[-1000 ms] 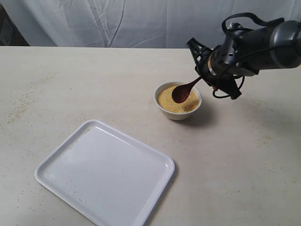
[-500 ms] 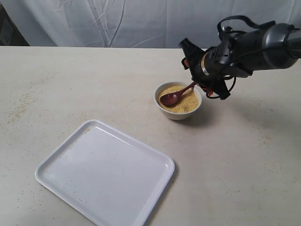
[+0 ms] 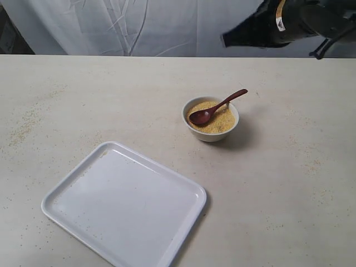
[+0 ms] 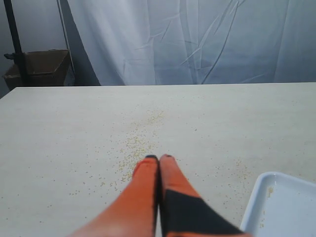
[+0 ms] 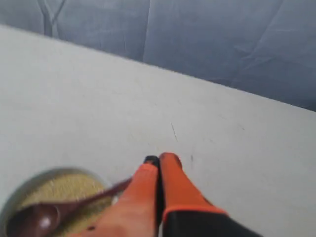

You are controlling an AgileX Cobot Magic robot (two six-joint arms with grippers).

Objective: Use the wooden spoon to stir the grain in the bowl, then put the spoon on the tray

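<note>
A pale table (image 3: 83, 94) is filling the scene, backed by a white cloth. The white tray (image 3: 125, 203) is lying flat on its near left part, turned at an angle and carrying nothing but a few specks. The right arm (image 3: 289, 22) is hanging blurred at the far right, well apart from the bowl (image 3: 210, 135), which is sitting right of the middle, beyond the tray's far corner. The wooden spoon (image 3: 217, 107) is lying free in it, its scoop resting on the grain (image 3: 222, 122) and its handle leaning over the right rim. The right gripper (image 5: 159, 159) is showing its orange fingers pressed together on nothing. The left gripper (image 4: 159, 158) is likewise closed and empty, hovering over loose grains (image 4: 138, 143) beside the tray's corner.
</note>
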